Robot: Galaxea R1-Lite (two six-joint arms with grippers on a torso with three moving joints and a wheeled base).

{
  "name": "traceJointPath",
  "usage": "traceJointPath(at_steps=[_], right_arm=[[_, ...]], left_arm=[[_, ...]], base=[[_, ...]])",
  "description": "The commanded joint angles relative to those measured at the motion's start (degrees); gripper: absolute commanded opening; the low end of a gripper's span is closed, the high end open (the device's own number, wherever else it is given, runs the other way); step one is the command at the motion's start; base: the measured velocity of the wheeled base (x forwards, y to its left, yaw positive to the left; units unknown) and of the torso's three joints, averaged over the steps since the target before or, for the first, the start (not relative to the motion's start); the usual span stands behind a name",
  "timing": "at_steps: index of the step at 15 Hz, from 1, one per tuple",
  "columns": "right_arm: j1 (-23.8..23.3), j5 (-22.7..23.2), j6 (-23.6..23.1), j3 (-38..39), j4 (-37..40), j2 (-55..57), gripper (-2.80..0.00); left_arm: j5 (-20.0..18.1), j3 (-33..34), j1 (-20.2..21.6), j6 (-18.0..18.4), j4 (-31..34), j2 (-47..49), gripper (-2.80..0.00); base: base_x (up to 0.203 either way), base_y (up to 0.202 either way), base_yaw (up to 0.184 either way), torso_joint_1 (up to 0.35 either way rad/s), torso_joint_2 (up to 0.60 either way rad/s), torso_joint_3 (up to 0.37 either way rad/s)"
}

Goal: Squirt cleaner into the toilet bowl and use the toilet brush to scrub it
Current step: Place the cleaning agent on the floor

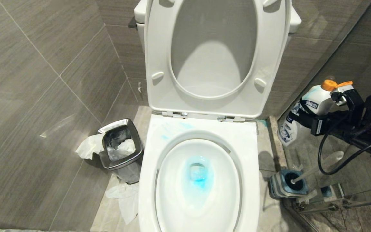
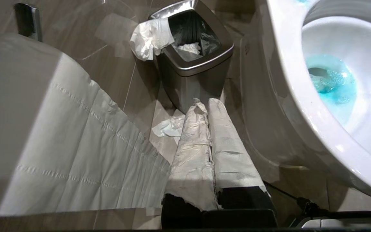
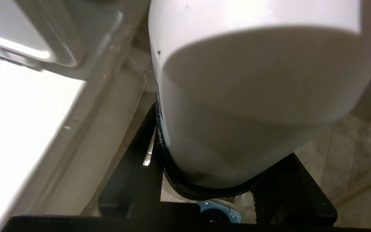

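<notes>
The toilet bowl (image 1: 246, 141) stands with seat and lid raised. Blue cleaner (image 1: 200, 180) pools at its bottom, and pale blue smears (image 1: 169, 132) mark the back rim. To the right of the toilet, above the floor, my right gripper (image 1: 325, 109) is shut on a white cleaner bottle (image 1: 314, 103) with an orange cap. That bottle (image 3: 253, 96) fills the right wrist view between the black fingers (image 3: 298, 180). Below it the toilet brush (image 1: 320, 166) stands in its blue-grey holder (image 1: 280, 185). My left gripper (image 2: 206, 104) hangs shut and empty, its fingers wrapped in white, low beside the bowl (image 2: 288, 106).
A small steel bin (image 1: 121, 145) with crumpled tissue stands on the floor left of the toilet, with more tissue (image 1: 124, 196) lying in front of it. A glass partition (image 1: 333, 199) runs along the right. White paper (image 2: 60, 145) hangs close beside the left gripper.
</notes>
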Motion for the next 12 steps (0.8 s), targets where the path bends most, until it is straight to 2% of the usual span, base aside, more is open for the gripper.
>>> traceJointPath(at_steps=[1, 4, 12], right_arm=[[0.00, 0.15, -0.10, -0.58, -1.99, 2.46, -2.80], [0.01, 1.03, -0.28, -1.39, -6.30, 4.77, -2.80], [0.10, 2.40, -0.28, -5.02, -6.47, 7.27, -2.80]], left_arm=[[0.00, 0.09, 0.01, -0.04, 0.01, 0.09, -2.80], [0.00, 0.09, 0.01, 0.04, 0.01, 0.09, -2.80], [0.00, 0.09, 0.01, 0.04, 0.01, 0.09, -2.80]], base=[[0.000, 0.000, 0.000, 0.007, 0.00, -0.198], [0.000, 0.000, 0.000, -0.001, 0.00, -0.198], [0.000, 0.000, 0.000, 0.002, 0.00, -0.200]])
